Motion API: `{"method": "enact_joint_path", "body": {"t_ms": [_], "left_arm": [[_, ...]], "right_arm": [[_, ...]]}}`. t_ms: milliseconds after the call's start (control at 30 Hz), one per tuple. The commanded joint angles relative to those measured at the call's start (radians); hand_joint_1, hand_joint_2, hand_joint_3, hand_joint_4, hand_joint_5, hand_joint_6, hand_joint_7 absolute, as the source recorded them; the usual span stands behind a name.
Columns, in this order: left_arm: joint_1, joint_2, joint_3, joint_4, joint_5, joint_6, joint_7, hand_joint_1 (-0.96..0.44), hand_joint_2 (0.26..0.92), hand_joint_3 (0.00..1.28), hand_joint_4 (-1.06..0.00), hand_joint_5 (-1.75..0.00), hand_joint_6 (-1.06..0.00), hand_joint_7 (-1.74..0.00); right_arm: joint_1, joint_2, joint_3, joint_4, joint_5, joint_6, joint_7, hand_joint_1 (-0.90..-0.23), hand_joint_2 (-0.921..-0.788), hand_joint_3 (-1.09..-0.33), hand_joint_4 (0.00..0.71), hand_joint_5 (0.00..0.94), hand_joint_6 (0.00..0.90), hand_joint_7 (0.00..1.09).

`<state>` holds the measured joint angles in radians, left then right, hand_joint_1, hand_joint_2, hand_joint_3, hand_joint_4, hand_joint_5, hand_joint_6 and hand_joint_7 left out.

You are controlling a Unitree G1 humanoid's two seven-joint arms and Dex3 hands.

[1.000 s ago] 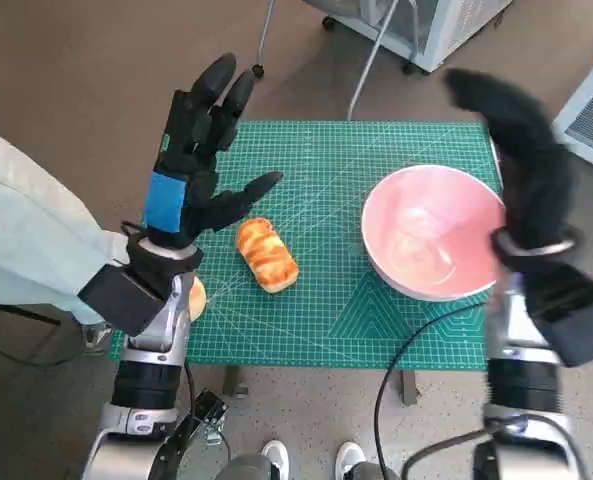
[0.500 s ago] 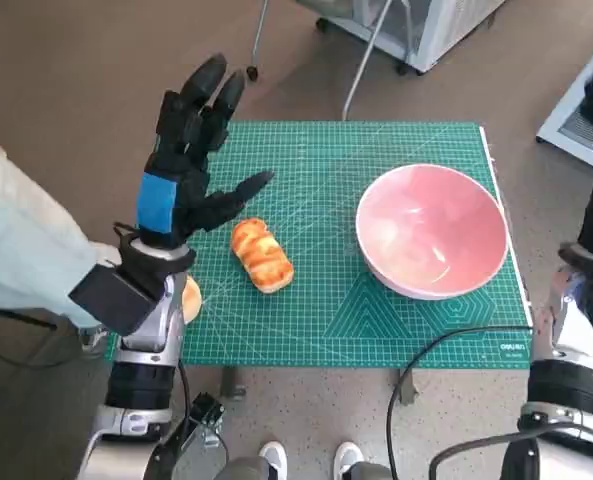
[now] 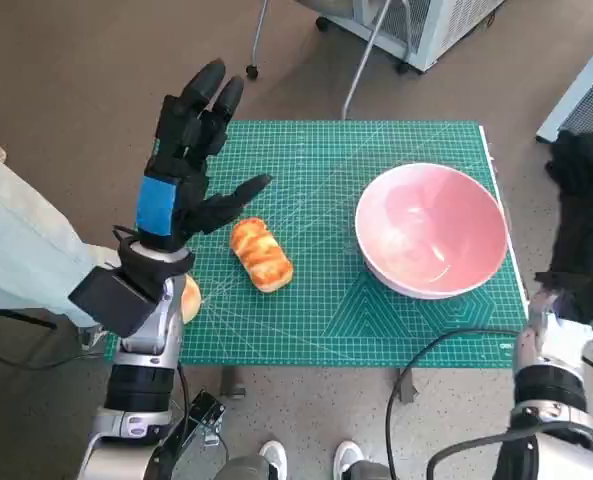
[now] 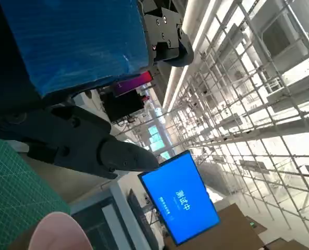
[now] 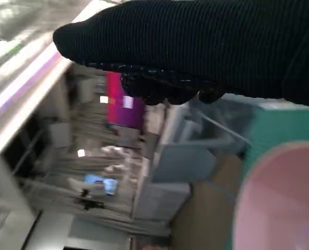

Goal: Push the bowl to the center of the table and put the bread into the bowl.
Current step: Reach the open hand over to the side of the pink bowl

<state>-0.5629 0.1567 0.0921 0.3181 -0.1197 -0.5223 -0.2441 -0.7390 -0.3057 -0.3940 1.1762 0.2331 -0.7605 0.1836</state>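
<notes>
A pink bowl [image 3: 431, 230] stands empty on the right part of the green mat [image 3: 376, 320], close to its right edge. An oblong golden bread [image 3: 261, 255] lies left of the middle. My left hand [image 3: 191, 150] hovers above the mat's left part, fingers spread and empty, thumb reaching toward the bread without touching it. My gloved right hand [image 3: 584, 215] hangs beyond the table's right edge, apart from the bowl, holding nothing. The right wrist view shows the glove [image 5: 206, 47] above the bowl's rim [image 5: 284, 203]. A bit of that rim [image 4: 58, 232] appears in the left wrist view.
A round orange bun [image 3: 189, 298] lies at the mat's left edge, partly hidden by my left forearm. A person's pale sleeve [image 3: 26, 250] is at the left, shoes [image 3: 276, 458] show below the table, and a chair leg [image 3: 371, 55] and white cabinet stand behind.
My right hand has swung from over the bowl's right rim out past the table's right edge. The left hand, bread and bowl have hardly moved; the camera shifted slightly.
</notes>
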Motion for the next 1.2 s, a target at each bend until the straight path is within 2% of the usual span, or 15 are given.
{"method": "enact_joint_path", "body": {"t_ms": [33, 200, 333, 500, 700, 967, 1200], "left_arm": [[0.015, 0.015, 0.009, -0.02, -0.009, 0.006, -0.006, -0.36, 0.921, 0.09, -0.26, 0.0, -0.11, -0.42], [0.024, 0.023, 0.014, -0.035, -0.011, 0.014, -0.004, -0.36, 0.921, 0.09, -0.26, 0.0, -0.13, -0.39], [0.035, 0.028, 0.016, -0.052, -0.012, 0.021, -0.002, -0.36, 0.921, 0.09, -0.26, 0.0, -0.14, -0.37], [0.052, 0.034, 0.021, -0.068, -0.016, 0.026, -0.003, -0.37, 0.921, 0.09, -0.27, 0.0, -0.17, -0.32], [0.075, 0.042, 0.03, -0.095, -0.024, 0.032, -0.005, -0.39, 0.921, 0.08, -0.28, 0.0, -0.2, -0.26], [0.108, 0.049, 0.046, -0.129, -0.024, 0.045, 0.002, -0.38, 0.921, 0.08, -0.29, 0.0, -0.24, -0.18], [0.142, 0.051, 0.058, -0.168, -0.02, 0.053, 0.01, -0.38, 0.921, 0.07, -0.29, 0.0, -0.25, -0.16]], "right_arm": [[-0.001, 0.038, -0.014, 0.067, 0.014, 0.079, -0.01, -0.531, -0.921, -0.915, 0.125, 0.008, -0.001, 0.39], [-0.01, 0.07, -0.019, 0.1, 0.015, 0.14, -0.02, -0.505, -0.921, -0.916, 0.151, 0.019, -0.001, 0.41], [-0.018, 0.09, -0.014, 0.111, 0.006, 0.173, -0.017, -0.531, -0.921, -0.895, 0.152, 0.015, -0.001, 0.43], [-0.031, 0.105, -0.006, 0.118, -0.005, 0.207, -0.009, -0.542, -0.921, -0.905, 0.124, 0.003, -0.001, 0.4], [-0.056, 0.128, -0.009, 0.126, -0.004, 0.25, -0.001, -0.547, -0.921, -0.912, 0.102, 0.001, -0.001, 0.38], [-0.105, 0.168, -0.052, 0.138, 0.04, 0.323, 0.037, -0.542, -0.921, -0.924, 0.107, 0.004, -0.001, 0.36], [-0.141, 0.205, -0.078, 0.143, 0.064, 0.366, 0.035, -0.52, -0.921, -0.947, 0.098, 0.0, -0.001, 0.39]]}}
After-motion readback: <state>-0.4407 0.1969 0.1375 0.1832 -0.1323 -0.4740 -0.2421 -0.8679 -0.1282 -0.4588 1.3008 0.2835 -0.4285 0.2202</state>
